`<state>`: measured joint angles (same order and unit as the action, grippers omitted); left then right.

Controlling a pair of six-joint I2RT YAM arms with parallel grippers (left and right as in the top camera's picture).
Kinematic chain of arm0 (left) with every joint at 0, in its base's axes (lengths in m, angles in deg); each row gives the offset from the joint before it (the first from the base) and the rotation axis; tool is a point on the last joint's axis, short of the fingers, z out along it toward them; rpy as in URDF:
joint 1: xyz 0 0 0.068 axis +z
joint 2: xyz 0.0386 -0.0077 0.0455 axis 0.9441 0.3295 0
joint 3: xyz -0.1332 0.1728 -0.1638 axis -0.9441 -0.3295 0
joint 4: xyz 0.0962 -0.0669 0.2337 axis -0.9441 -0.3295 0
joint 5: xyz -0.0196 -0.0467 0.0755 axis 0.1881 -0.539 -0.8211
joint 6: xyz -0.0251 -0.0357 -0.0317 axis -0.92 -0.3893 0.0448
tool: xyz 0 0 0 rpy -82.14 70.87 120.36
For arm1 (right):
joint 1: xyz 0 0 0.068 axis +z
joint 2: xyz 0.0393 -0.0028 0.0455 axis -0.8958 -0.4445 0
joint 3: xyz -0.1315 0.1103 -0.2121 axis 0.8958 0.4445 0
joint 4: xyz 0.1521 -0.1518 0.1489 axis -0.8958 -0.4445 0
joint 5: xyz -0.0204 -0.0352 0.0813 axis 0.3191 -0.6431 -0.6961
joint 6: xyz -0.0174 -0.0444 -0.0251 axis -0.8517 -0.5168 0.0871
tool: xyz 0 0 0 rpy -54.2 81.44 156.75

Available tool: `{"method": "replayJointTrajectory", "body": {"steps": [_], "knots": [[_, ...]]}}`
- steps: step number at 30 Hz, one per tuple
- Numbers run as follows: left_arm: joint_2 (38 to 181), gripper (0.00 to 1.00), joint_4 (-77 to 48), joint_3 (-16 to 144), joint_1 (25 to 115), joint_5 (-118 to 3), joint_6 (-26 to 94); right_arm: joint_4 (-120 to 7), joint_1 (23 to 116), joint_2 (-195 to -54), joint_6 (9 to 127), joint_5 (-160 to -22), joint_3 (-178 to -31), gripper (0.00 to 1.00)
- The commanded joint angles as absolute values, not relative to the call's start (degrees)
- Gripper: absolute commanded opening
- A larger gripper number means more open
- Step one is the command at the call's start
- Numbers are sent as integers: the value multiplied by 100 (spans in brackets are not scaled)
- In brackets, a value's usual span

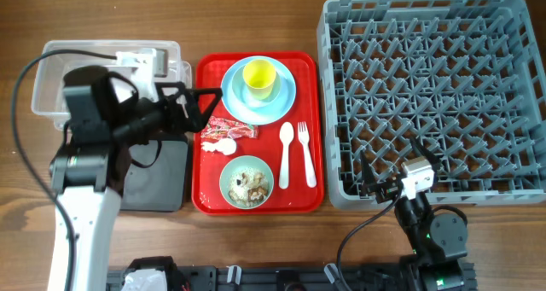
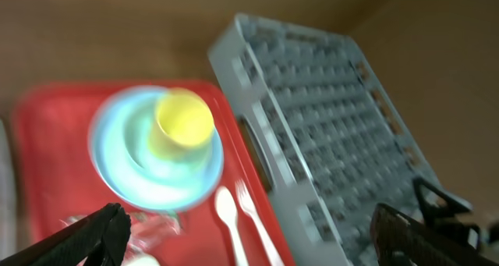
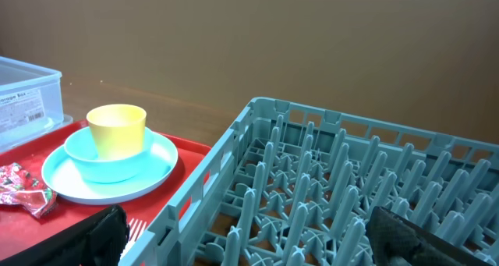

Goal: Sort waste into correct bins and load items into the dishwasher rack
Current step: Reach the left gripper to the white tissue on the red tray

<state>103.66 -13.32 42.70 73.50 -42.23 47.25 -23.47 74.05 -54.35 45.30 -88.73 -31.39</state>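
Observation:
On the red serving tray [image 1: 206, 201] a yellow cup [image 1: 259, 77] stands on stacked light blue plates [image 1: 281, 103]. Below them lie a red-and-white wrapper [image 1: 230, 129], a white tissue [image 1: 219, 146], a green bowl [image 1: 227, 184] with food scraps [image 1: 250, 185], a white spoon [image 1: 285, 154] and a fork [image 1: 306, 154]. My left gripper [image 1: 203, 109] hangs open over the tray's left edge, close to the wrapper, holding nothing. My right gripper [image 1: 398, 167] stands open and empty above the front edge of the grey rack [image 1: 435, 86]. The right wrist view shows the cup [image 3: 117, 129] and rack [image 3: 335, 188].
A clear tub [image 1: 51, 69] sits at the back left, partly under my left arm. A black tray [image 1: 162, 180] lies in front of it. The rack fills the right side of the wooden table. Cables trail from both arms.

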Motion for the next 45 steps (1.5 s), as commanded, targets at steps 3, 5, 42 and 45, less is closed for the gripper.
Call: {"method": "replayJointTrajectory", "body": {"steps": [3, 5, 42, 45], "knots": [[10763, 100, -2003, 4349, 7376, -4344, 4526, -2318, 7398, -5424, 4512, -8838, -3133, 100], [10779, 100, -2374, 4349, 7376, -5050, 4286, -2318, 7398, -5424, 4510, -8840, -3133, 100], [10779, 100, -2735, 4344, 6336, -6888, 3346, -2318, 7398, -5424, 4512, -8838, -3133, 100], [10779, 100, -2733, 4344, 6336, -6888, 3346, -2318, 7398, -5424, 4510, -8838, -3133, 100]]}}
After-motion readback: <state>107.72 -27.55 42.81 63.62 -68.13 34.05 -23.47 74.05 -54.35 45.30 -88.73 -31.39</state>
